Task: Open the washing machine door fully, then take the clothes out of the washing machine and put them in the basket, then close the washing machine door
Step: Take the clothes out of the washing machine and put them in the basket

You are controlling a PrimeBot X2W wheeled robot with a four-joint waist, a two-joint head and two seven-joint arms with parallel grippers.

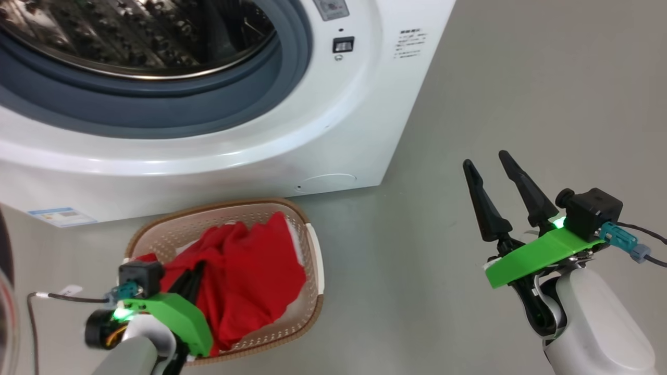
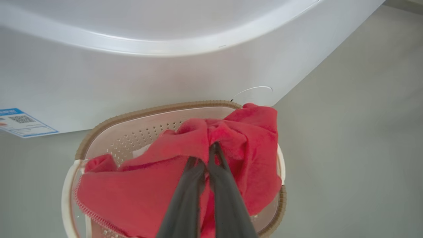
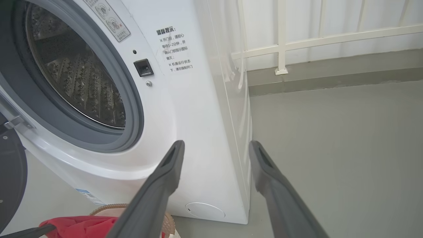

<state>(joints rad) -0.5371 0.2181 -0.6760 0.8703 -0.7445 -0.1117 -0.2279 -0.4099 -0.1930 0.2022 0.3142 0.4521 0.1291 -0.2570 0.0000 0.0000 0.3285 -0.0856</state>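
The left gripper (image 2: 211,147) is pinched shut on the red clothes (image 2: 138,195) heaped in the basket (image 2: 158,110) below the washing machine (image 1: 312,130), so withdrawing without letting go could drag them over the rim; the right gripper (image 1: 484,158) hangs open, empty.

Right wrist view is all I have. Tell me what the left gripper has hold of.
Observer: The left gripper is shut on a fold of the red clothes.
Operator: Say where the rest of that fabric lies.
Observer: Most of it lies heaped inside the basket.
Operator: Now place my right gripper against that basket.
Observer: In the head view the right gripper stands open over the floor, off to the basket's right and apart from it, holding nothing.
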